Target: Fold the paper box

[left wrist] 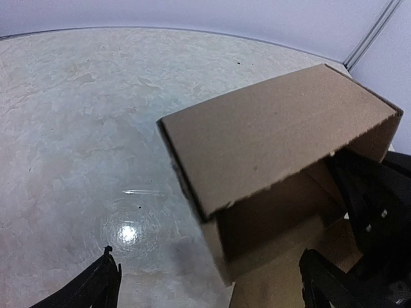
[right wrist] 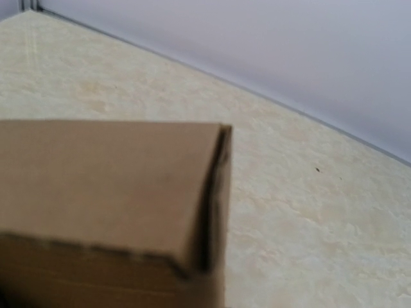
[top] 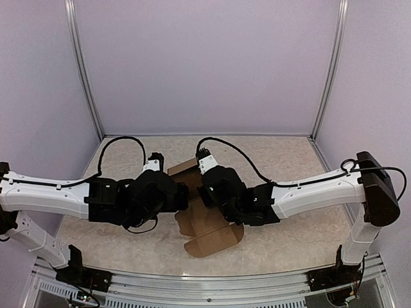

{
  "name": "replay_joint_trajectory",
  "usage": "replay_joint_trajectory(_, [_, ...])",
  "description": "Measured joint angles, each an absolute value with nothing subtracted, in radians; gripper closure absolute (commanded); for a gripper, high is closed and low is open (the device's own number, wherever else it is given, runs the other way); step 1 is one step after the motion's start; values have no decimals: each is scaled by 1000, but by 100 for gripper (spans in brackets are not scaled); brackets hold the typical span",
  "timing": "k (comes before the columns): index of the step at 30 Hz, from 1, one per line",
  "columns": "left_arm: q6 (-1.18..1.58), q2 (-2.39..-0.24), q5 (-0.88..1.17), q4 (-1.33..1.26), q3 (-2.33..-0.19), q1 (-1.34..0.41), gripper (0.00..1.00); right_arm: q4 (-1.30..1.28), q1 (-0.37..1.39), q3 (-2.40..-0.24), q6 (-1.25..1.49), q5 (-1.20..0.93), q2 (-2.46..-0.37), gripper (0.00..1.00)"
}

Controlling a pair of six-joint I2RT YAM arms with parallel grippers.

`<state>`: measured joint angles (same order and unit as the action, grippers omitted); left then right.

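The paper box (top: 210,236) lies at the middle of the bench (top: 289,237), between the two arms and near the front edge. It is half made. One part is raised into walls while the rest lies flat toward the near edge.

The right end effector (top: 202,192) is closed. Its fingers are hidden in its own wrist view, where cardboard fills the lower left. From the left wrist view, where its black body sits against the open side of the box, it looks pinched on a thin wall — probably to keep the raised panels from springing back down.

The left end effector (left wrist: 213,282) stands wide open with nothing in it. One finger is low on each side of the left wrist view and the box corner is just ahead, so it looks free to take a new flap while the other arm steadies the work.

The box is plain brown cardboard, matte and unprinted. From the left wrist a broad panel slopes over a dark hollow — a crisp fold at its near corner, the inside open toward the right arm. Rounded tabs on the flat part are not yet tucked.
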<state>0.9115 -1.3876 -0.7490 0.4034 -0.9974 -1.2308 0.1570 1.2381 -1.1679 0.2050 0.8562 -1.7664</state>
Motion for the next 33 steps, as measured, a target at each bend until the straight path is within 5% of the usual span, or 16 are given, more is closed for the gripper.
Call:
replay_joint_trajectory(14, [644,-1022,-665,243,-736,-1231,3,519,1062,-814,101,456,-1749,100])
replay_joint_trajectory(33, [501,-1137,-467,97,-744,-1079,70,1139,1031,-660,20,4,-1918,100])
